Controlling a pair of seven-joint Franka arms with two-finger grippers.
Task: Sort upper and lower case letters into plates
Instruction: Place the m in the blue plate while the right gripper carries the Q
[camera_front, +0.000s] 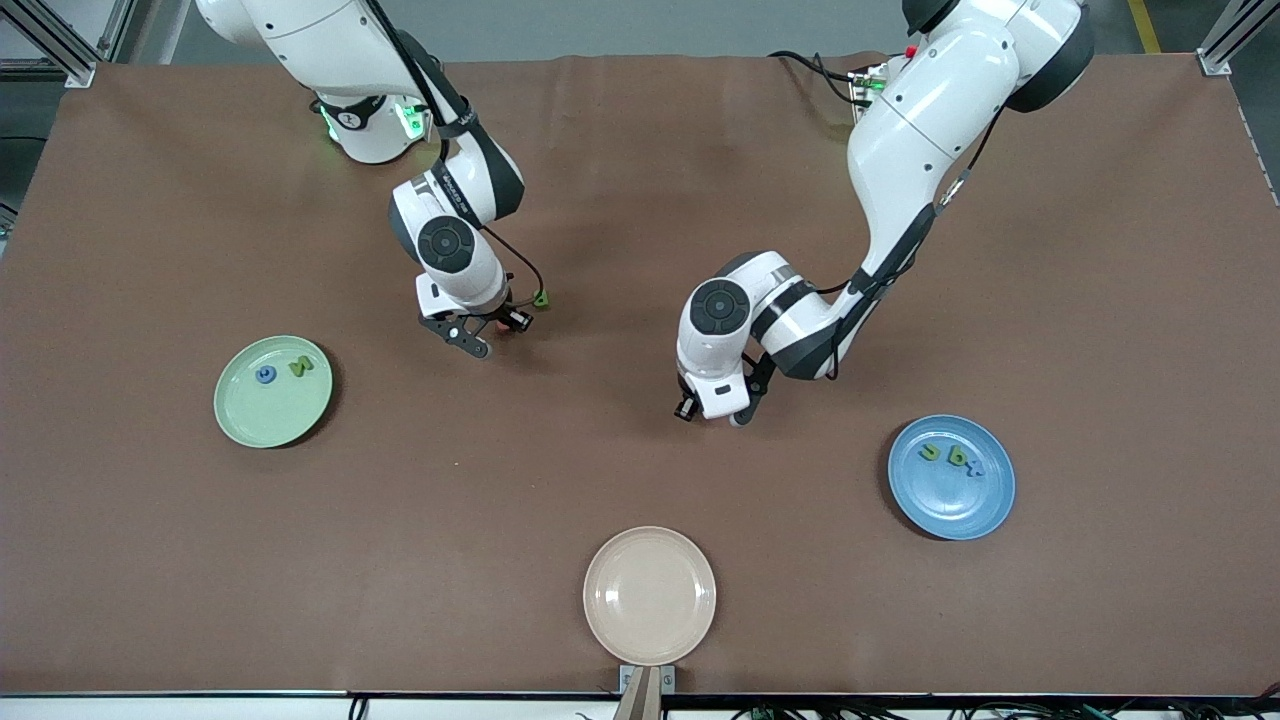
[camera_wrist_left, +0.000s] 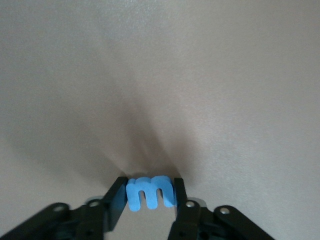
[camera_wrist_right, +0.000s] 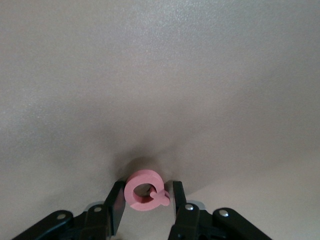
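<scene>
My left gripper (camera_wrist_left: 150, 194) is shut on a blue lowercase m (camera_wrist_left: 150, 191); in the front view it (camera_front: 728, 412) hangs low over the table's middle, and the m is hidden there. My right gripper (camera_wrist_right: 147, 194) is closing on a pink capital Q (camera_wrist_right: 145, 190), low over the table between its base and the mint green plate (camera_front: 262, 420). That plate holds a blue letter (camera_front: 265, 375) and a green letter (camera_front: 300, 366). The blue plate (camera_front: 960, 505) holds two green letters (camera_front: 930, 452) and a blue letter (camera_front: 962, 460).
A small green plug is on the black cable beside the right gripper. A beige-cream plate (camera_front: 649, 595) with nothing in it sits at the table edge nearest the front camera.
</scene>
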